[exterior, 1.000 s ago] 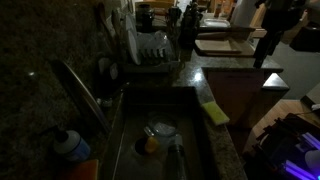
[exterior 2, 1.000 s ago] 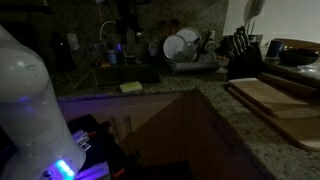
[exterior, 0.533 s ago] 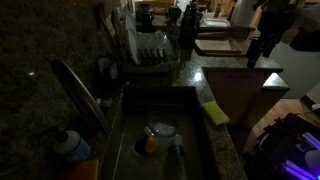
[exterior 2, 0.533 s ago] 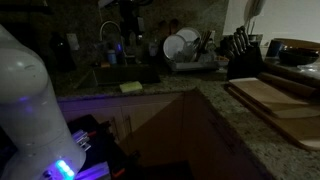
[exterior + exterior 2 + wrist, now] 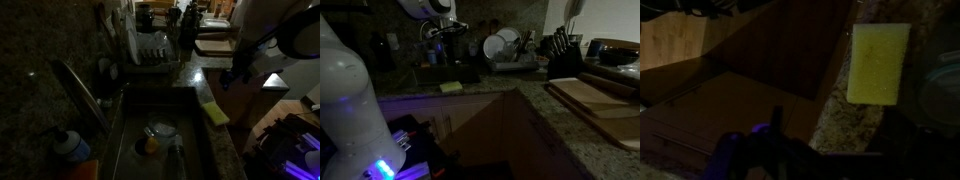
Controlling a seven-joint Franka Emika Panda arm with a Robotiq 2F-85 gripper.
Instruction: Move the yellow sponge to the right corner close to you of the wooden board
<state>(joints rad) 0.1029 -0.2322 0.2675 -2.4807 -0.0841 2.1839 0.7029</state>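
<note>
Dark countertop holds the yellow sponge, lying clear of the fingers.

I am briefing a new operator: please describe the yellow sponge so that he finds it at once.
Find the sink in the dark stone countertop. On the narrow counter strip beside the basin lies the yellow sponge, flat and rectangular; the round orange object sits down inside the basin.
</note>
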